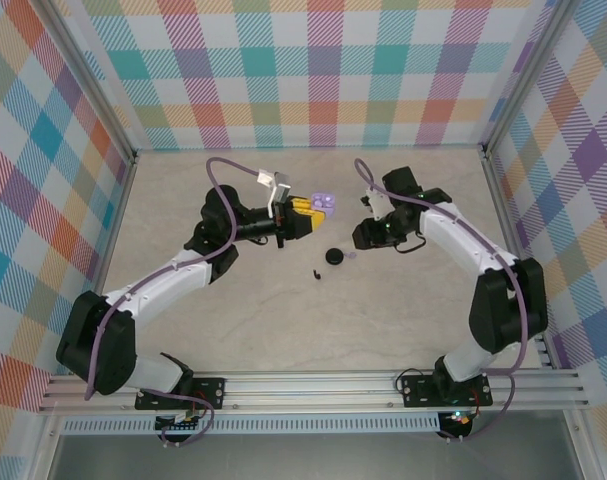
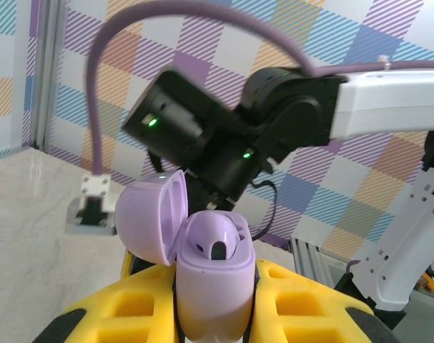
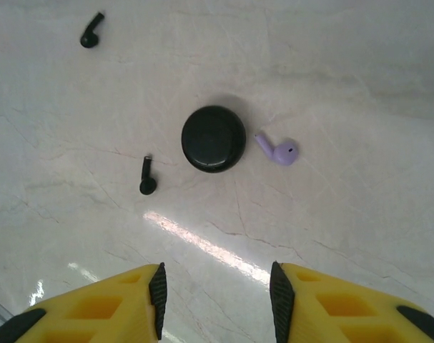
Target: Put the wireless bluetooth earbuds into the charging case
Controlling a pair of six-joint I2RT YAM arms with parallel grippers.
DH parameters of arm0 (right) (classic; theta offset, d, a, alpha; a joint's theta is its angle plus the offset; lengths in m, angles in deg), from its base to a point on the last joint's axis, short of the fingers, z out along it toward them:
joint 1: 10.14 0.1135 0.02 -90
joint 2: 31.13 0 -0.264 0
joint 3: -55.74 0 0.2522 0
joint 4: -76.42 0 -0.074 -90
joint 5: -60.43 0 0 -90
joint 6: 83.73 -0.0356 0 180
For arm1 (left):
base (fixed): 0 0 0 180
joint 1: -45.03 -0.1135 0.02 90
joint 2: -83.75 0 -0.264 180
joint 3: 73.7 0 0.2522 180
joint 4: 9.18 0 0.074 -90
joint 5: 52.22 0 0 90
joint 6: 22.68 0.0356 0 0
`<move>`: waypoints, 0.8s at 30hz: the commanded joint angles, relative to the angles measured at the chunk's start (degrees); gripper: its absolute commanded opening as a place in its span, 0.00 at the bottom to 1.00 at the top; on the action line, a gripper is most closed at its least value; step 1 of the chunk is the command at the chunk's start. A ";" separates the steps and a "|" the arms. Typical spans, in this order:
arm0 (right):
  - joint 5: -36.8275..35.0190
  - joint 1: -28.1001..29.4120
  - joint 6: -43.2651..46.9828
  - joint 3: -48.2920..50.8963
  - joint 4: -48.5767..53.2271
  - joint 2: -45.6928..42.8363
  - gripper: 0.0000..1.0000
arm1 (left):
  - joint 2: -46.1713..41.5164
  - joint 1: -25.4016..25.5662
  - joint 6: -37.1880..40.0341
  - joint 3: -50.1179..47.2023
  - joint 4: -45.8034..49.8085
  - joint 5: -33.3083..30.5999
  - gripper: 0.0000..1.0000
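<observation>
L jaws clamped on open lilac case (image 2: 211, 286); R jaws apart over black case (image 3: 214, 138), lilac bud (image 3: 279, 151).

**Bright, even light, one glare streak**

Diffuse light fills the scene and shadows are faint. In the right wrist view a white glare streak crosses the table (image 3: 359, 78) just below the black case (image 3: 214, 138), whose shadow is a thin dim rim at its top. The left wrist view is softer: the right arm (image 2: 288, 121) and cable (image 2: 99, 107) blur.
</observation>
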 commanded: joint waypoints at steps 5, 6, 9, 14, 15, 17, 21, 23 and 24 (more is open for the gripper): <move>4.51 0.01 -2.56 0.16 -0.54 6.31 0.43 | -2.80 -0.40 2.54 0.33 2.35 -0.40 0.00; 4.86 0.01 -2.72 0.30 -0.72 7.09 0.43 | -2.77 -0.45 2.59 0.44 2.52 -0.39 0.00; 3.95 0.05 -3.83 0.38 -1.28 9.32 0.43 | -2.48 -0.38 2.58 0.60 2.44 -0.39 0.00; 1.61 0.10 -5.05 -1.56 -1.58 13.12 0.43 | -2.04 -0.31 2.41 0.73 2.19 -0.38 0.00; 0.82 0.09 -5.34 -2.32 -1.24 14.11 0.43 | -1.99 -0.31 2.41 0.69 2.14 -0.39 0.00; 0.54 0.09 -5.73 -3.63 -1.16 16.11 0.42 | -1.92 -0.35 2.31 0.69 2.03 -0.51 0.00; 0.90 0.23 -6.62 -5.31 -1.77 18.50 0.40 | -1.71 -0.31 2.38 0.47 1.64 -0.92 0.00; 0.07 0.27 -7.16 -6.16 -1.94 19.53 0.39 | -1.55 -0.31 2.36 0.33 1.38 -1.01 0.00; -0.20 0.27 -7.37 -6.51 -2.05 19.94 0.39 | -1.44 -0.31 2.31 0.40 1.39 -1.03 0.00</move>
